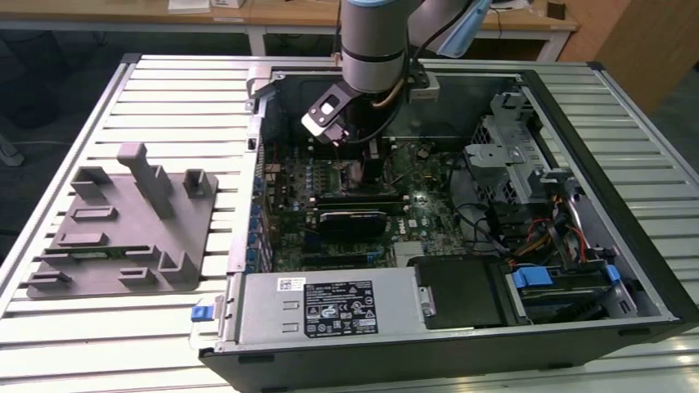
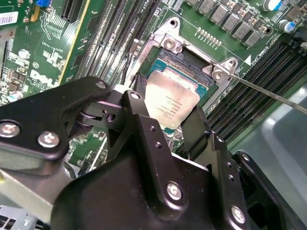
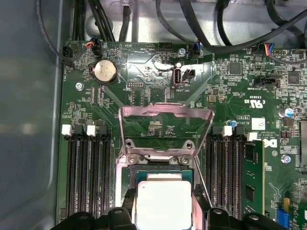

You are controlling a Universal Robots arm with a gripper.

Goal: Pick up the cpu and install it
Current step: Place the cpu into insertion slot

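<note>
The cpu [image 2: 171,98], a flat square chip with a shiny silver top, sits between my gripper's black fingers [image 2: 138,103] directly over the open motherboard socket [image 2: 192,60]. In the first wrist view the cpu [image 3: 163,203] lies just below the raised metal bracket [image 3: 165,125], with a finger against each of two opposite edges. My gripper [image 2: 165,110] is shut on the chip. In the exterior view the gripper [image 1: 352,157] hangs low inside the open computer case [image 1: 611,164], above the board's upper middle.
A grey plastic tray with upright posts [image 1: 120,229] lies on the slatted table at the exterior view's left. Memory slots [image 3: 86,177] flank the socket. The thin socket lever [image 2: 268,93] sticks out sideways. A power supply [image 1: 327,307] and drive bays [image 1: 557,278] fill the case's near side.
</note>
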